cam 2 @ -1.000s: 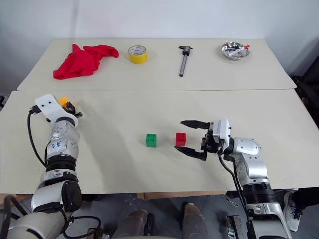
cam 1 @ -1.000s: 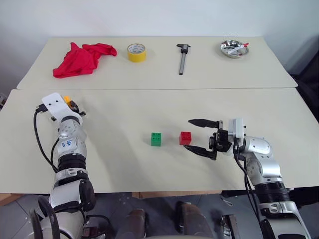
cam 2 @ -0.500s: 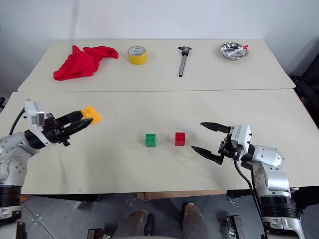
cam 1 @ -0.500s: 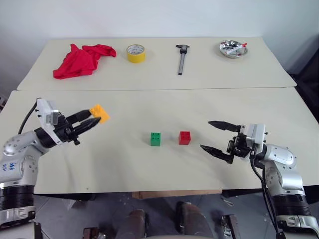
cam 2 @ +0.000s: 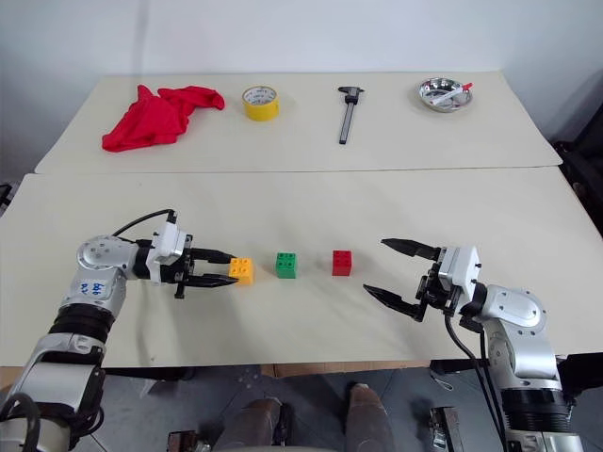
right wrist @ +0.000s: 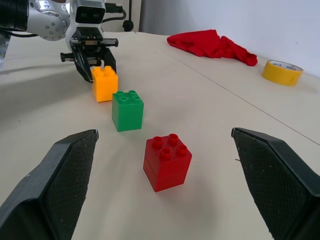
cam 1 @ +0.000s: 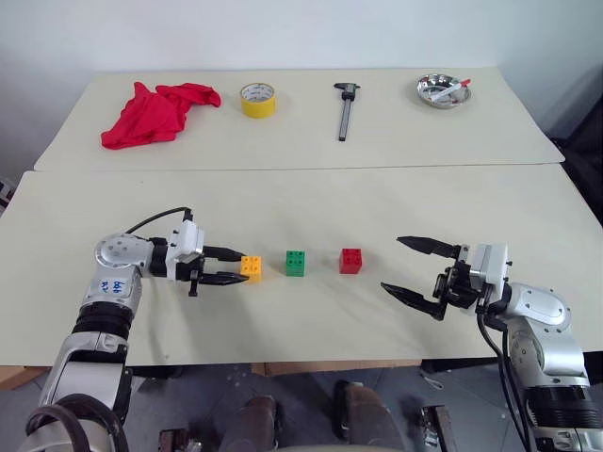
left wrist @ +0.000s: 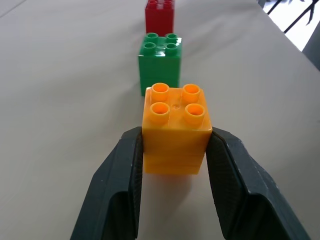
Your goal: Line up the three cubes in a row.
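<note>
Orange-yellow brick [cam 1: 251, 267] clamped between the black fingers of the left gripper [cam 1: 229, 266], resting on or just above the near table [cam 1: 301, 320] at nine o'clock of the green brick [cam 1: 295, 263], close beside but not touching. Red brick [cam 1: 350, 260] at three o'clock of the green, apart by a slightly wider gap. Seen along the left wrist, all three studs-up and falling on one straight line. Right gripper [cam 1: 415, 266] at three o'clock of the red brick, well apart, jaws spread wide and holding nothing. Row judged all but made: left to do, by the look of it, only letting go of the orange-yellow brick and drawing clear without nudging it. Red cloth [cam 1: 155, 111], yellow tape roll [cam 1: 258, 98], caliper [cam 1: 345, 109] and steel dish [cam 1: 443, 91] untouched on the far table.
</note>
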Robot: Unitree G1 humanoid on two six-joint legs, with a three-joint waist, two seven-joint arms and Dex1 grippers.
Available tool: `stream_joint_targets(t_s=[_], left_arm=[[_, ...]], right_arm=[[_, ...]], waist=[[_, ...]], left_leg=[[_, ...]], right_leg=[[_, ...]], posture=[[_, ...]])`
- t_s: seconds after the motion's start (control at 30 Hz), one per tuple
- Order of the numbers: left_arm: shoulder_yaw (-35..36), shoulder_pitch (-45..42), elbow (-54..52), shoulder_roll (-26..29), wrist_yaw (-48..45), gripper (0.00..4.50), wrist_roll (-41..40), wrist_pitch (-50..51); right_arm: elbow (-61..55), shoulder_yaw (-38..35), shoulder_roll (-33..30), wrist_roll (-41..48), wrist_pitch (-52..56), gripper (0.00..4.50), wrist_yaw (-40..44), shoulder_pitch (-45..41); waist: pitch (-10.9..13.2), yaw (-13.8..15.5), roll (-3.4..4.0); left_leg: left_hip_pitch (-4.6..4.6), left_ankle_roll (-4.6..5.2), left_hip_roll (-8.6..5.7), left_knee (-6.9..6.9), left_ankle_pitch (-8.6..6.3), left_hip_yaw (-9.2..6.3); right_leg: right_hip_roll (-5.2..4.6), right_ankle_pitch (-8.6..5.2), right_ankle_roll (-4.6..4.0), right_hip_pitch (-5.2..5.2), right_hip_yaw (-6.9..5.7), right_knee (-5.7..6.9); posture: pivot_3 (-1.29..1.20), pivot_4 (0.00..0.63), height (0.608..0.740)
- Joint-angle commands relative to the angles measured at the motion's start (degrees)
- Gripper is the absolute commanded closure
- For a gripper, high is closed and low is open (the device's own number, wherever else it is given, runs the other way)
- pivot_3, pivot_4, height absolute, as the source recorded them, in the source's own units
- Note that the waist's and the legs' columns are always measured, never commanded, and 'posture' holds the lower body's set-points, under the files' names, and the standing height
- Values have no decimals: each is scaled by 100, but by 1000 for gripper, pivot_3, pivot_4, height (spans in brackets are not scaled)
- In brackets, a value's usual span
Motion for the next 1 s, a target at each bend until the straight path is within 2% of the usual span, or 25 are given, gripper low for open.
stream_joint_targets(t_s=[0.03, 0.3, 0.43, 0.57, 0.67, 0.77, 0.87, 1.0], left_arm=[[55, -148, 360, -27, -180, 3039, 110, -332], [3, -330, 775, 185, -256, 3039, 318, -448], [190, -301, 620, 347, -1, 1700, 247, -342], [737, 227, -352, 553, 323, 496, -217, 71], [1269, 1124, -1653, 967, 845, 496, -467, 702], [1878, 1706, -2447, 1135, 1654, 496, -532, 899], [2200, 2197, -2901, 1483, 1654, 496, -643, 1218], [2346, 2578, -3124, 1663, 1644, 496, -749, 1418]], right_arm=[[-297, -159, -88, 111, 31, 0, -75, 98], [-218, -110, -52, 87, 47, 0, -34, 48], [-79, -21, -4, 92, 23, 0, 97, -66], [-46, 0, -59, 308, 166, 0, 397, -222], [-73, 58, -272, 526, 478, 0, 778, -437], [154, 153, -506, 471, 626, 0, 1096, -882], [501, 335, -847, 325, 814, 0, 1566, -1420], [1018, 452, -940, 181, 789, 0, 1860, -1835]], waist=[[0, 10, -1], [0, 16, -1], [0, -4, -1], [0, -3, -2], [1, -42, -2], [3, -40, 0], [3, -5, -1], [3, 28, 0]], left_leg=[[0, 0, 0, 0, 0, 0], [1, 4, -1, 7, 2, -1], [2, 4, 0, 7, 2, 1], [0, 4, 0, 7, 2, -1], [0, 2, 8, 4, 0, 0], [-1, -3, 16, -1, -2, -4], [2, -6, 17, 4, -1, -4], [2, -8, 17, -4, -2, -18]], right_leg=[[0, 0, 0, 0, 0, 0], [-2, 1, 2, 1, 2, 9], [0, 1, 2, -2, 5, 15], [-3, 1, 1, -3, 6, 13], [-16, 1, 1, -7, 14, 7], [-25, 0, 0, -7, 13, -3], [-26, 0, 0, -4, 11, -17], [-29, -3, -6, 1, 11, -17]], posture=[[0, 150, 740], [0, 150, 740], [0, 150, 740], [0, 150, 740], [0, 150, 740], [0, 150, 740], [0, 150, 740], [0, 150, 740]])
